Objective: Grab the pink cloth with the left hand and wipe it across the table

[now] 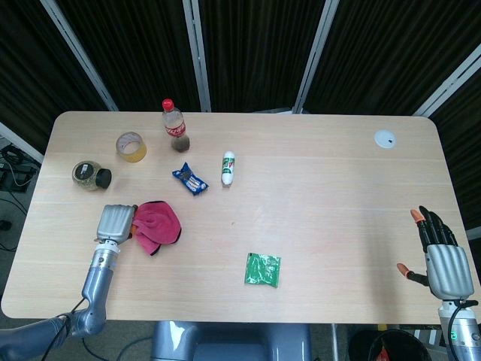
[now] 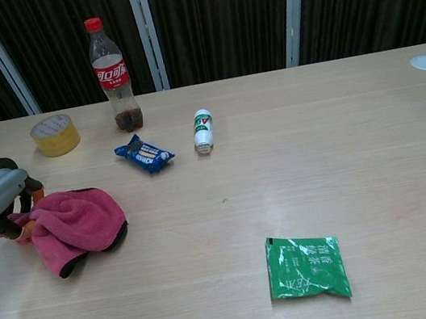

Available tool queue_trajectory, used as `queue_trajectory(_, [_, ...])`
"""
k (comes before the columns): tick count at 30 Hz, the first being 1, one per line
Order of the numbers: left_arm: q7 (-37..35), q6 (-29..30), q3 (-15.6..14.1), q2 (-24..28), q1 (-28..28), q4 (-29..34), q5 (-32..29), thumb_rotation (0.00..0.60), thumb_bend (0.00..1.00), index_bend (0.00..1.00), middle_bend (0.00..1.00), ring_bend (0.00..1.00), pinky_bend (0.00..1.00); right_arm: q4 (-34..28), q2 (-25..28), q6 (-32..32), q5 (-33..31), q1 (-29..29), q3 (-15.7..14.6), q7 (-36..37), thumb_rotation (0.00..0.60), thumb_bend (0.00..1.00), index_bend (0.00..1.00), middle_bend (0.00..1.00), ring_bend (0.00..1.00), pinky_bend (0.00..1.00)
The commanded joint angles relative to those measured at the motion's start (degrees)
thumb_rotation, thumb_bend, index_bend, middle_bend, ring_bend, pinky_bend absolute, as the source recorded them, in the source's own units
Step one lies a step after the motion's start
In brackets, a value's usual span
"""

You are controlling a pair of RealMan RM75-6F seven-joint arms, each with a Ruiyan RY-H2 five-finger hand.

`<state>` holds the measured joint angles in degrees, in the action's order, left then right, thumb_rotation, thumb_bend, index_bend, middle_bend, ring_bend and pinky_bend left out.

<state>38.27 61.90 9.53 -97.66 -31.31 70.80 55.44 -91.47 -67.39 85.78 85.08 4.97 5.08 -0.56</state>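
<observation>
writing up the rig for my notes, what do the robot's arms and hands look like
Both hands have ribbed silver-grey metal backs. The right hand has black fingers with orange tips; orange also shows under the left hand. The left forearm is a smooth grey-blue cylinder. A thin black cable runs by the right wrist. No sleeves; no markings legible.

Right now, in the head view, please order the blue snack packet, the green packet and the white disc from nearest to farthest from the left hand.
1. Blue snack packet, up and right of the left hand.
2. Green packet, near the front edge.
3. White disc, far right corner.
</observation>
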Motion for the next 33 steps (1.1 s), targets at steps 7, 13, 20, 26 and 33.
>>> queue_trajectory(7, [-0.8, 0.4, 0.3, -4.1, -2.0, 5.3, 1.4, 0.600, 0.61, 0.84, 0.62, 0.52, 0.59, 0.2, -0.2, 0.4, -0.2, -0.1, 0.3, 0.2, 0.600, 0.00, 0.02, 0.00, 0.00, 0.15])
queue_trajectory(13, [0.1, 1.6, 0.8, -8.6, -3.3, 7.7, 1.4, 0.600, 0.61, 0.84, 0.62, 0.52, 0.59, 0.3, -0.4, 0.7, -0.4, -0.1, 0.6, 0.2, 0.600, 0.00, 0.02, 0.00, 0.00, 0.15])
queue_trajectory(20, [3.3, 2.8, 0.1, -13.6, -4.9, 10.0, 1.3, 0.600, 0.61, 0.84, 0.62, 0.52, 0.59, 0.5, -0.5, 0.9, -0.2, -0.2, 0.6, 0.4, 0.600, 0.00, 0.02, 0.00, 0.00, 0.15])
queue_trajectory(26, [4.4, 3.7, -0.1, -14.6, -5.3, 9.3, 1.7, 0.600, 0.61, 0.84, 0.62, 0.52, 0.59, 0.5, -0.5, 0.8, -0.1, -0.2, 0.6, 0.3, 0.600, 0.00, 0.02, 0.00, 0.00, 0.15])
queue_trajectory(33, [2.9, 4.0, 1.9, -9.6, -4.6, 8.1, 0.8, 0.600, 0.61, 0.84, 0.62, 0.52, 0.59, 0.7, -0.5, 0.7, -0.1, -0.1, 0.6, 0.5, 0.600, 0.00, 0.02, 0.00, 0.00, 0.15])
